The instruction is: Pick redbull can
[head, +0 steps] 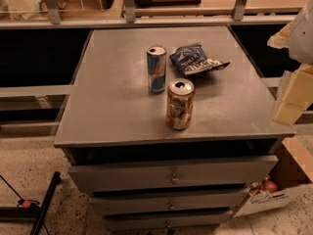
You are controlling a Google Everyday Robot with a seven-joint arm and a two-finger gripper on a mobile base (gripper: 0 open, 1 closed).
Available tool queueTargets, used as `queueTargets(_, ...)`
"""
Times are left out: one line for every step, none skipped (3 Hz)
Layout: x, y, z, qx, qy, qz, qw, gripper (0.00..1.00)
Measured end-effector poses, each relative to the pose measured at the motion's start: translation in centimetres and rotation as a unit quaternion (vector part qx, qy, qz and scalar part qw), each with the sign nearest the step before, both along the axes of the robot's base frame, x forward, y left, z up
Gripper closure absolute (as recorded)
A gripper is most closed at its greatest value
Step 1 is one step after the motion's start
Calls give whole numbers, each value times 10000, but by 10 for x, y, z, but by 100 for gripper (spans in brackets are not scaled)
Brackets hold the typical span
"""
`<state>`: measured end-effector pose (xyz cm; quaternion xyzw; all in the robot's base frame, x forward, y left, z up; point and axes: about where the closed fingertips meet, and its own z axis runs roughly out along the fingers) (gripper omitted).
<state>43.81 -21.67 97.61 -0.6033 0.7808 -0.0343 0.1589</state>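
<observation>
The redbull can (156, 69), slim, blue and silver with a red mark and an open silver top, stands upright near the middle of the grey cabinet top (107, 106). My gripper (292, 97) shows as pale, cream-coloured parts at the right edge of the view. It is beyond the cabinet's right side, well away from the can, and nothing is in it that I can see.
A wider golden-brown patterned can (179, 104) stands just in front and to the right of the redbull can. A dark blue snack bag (195, 60) lies behind and to its right. Drawers (171, 176) are below, an open box (274, 195) at bottom right, and a black stand (41, 204) at bottom left.
</observation>
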Motion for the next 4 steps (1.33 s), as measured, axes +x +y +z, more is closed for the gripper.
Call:
queueTargets(9, 3, 4, 50, -87, 7, 9999, 0)
queueTargets(36, 12, 10, 248, -224, 84, 9994, 0)
queueTargets(72, 38, 1, 681, -317, 297, 9967, 0)
queueTargets(111, 79, -14, 1059, -378, 635, 9916, 0)
